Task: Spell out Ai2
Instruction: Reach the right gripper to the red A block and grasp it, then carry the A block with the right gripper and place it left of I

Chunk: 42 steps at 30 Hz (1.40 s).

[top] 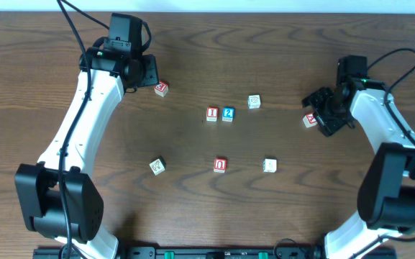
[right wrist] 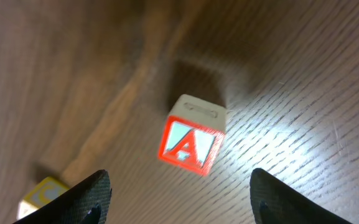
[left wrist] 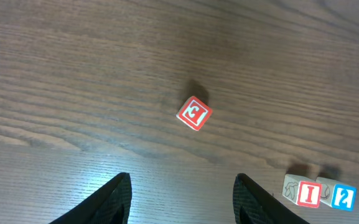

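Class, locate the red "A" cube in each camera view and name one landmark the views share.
Overhead: A cube sits at the right, between the right arm's fingers.
Left wrist: not in it.
Right wrist: A cube at centre.
Shared landmark: the right arm's fingers, flanking the cube in overhead and right wrist.

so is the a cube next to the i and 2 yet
No, the A cube lies by the right claw, far from the I cube and 2 cube.

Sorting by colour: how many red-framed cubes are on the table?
4: the "3" cube upper left, "I" cube centre, "U" cube below it, "A" cube far right.
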Each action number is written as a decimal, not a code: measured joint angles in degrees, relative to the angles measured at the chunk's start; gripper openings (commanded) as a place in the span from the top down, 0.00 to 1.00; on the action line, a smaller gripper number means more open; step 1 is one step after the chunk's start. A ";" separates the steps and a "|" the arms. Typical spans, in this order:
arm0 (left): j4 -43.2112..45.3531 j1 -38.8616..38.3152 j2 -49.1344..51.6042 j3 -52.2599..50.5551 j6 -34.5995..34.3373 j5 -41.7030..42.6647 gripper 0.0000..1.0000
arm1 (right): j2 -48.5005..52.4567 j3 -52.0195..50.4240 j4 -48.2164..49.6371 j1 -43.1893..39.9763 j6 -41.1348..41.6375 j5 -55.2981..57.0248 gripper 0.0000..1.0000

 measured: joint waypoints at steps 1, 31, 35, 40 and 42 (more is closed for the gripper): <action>0.00 0.17 0.00 0.00 0.02 0.00 0.46 | 0.57 0.00 0.00 0.00 0.02 0.02 0.29; 0.02 1.42 0.00 0.00 0.02 0.00 0.46 | 5.88 0.00 3.85 -0.09 0.55 0.13 0.65; 0.04 1.42 0.00 0.00 0.02 0.00 0.46 | 5.88 0.17 3.48 -0.09 -0.31 0.11 0.71; 0.59 1.42 0.00 0.00 0.02 0.00 0.46 | 6.23 4.07 -1.42 0.00 -3.41 0.02 0.85; 0.72 1.42 0.00 0.00 0.00 -0.02 0.46 | 6.49 7.85 -3.67 0.39 -5.42 0.11 0.92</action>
